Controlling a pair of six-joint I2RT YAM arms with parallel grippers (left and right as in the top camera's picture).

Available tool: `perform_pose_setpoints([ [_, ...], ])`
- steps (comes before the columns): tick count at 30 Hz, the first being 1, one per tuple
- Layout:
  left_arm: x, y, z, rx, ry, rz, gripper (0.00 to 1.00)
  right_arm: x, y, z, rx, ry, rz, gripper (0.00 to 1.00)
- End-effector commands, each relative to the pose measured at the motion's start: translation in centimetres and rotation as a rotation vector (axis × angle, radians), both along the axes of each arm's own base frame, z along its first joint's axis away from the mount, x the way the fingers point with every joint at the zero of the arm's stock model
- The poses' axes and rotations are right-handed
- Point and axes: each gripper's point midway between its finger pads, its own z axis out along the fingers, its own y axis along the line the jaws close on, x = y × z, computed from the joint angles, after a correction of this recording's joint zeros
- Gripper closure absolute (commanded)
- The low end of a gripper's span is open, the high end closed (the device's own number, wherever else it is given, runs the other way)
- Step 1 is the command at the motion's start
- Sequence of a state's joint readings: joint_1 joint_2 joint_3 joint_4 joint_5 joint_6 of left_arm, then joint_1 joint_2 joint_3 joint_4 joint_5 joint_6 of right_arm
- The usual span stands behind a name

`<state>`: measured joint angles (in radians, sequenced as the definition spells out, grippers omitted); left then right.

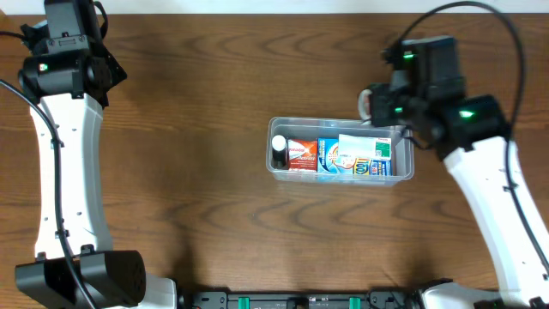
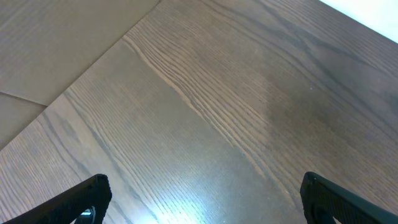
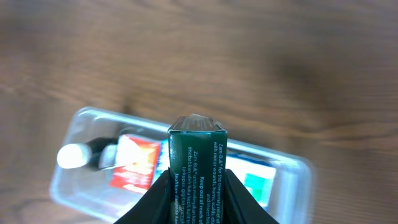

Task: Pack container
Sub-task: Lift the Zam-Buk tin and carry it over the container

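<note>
Though blurred, container [image 3: 297, 171] behind green box [image 3: 196, 163]

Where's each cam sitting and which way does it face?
Overhead: above table, facing straight down; left arm, right arm, container.
Left wrist: on left arm, facing bare table; open left end effector.
Right wrist: on right arm, facing down at container; right end effector clamps dark green box.
Shared: overhead and right wrist both show container.

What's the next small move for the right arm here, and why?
Probably lower the right pincer toward the container: it grips the green box upright above it, not yet inside. The container holds a bottle and a red box.
</note>
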<state>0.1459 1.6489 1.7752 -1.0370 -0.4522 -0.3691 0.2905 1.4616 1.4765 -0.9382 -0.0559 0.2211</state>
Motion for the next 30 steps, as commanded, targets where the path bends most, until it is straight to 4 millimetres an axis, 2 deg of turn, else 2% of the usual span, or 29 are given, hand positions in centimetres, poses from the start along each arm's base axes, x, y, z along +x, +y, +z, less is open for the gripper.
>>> perform_pose_setpoints([
  [1,-0.3,0.3,1.0,0.016,-0.022,0.011,0.02,-0.2,3.0,-1.6,0.046,0.064,-0.009,0.76],
  [6,-0.3,0.3,1.0,0.016,-0.022,0.011,0.02,-0.2,5.6,-4.7,0.075,0.163,-0.048,0.79],
  [10,-0.3,0.3,1.0,0.016,-0.022,0.011,0.02,-0.2,6.7,-5.8,0.091,0.198,-0.074,0.77],
  [17,-0.3,0.3,1.0,0.016,-0.022,0.011,0.02,-0.5,7.4,-6.0,0.125,0.216,-0.117,0.77],
  [26,-0.3,0.3,1.0,0.016,-0.022,0.011,0.02,-1.9,10.0,-6.5,0.15,0.238,-0.103,0.78],
  [30,-0.3,0.3,1.0,0.016,-0.021,0.011,0.02,-2.6,10.6,-7.1,0.14,0.249,-0.1,0.79],
])
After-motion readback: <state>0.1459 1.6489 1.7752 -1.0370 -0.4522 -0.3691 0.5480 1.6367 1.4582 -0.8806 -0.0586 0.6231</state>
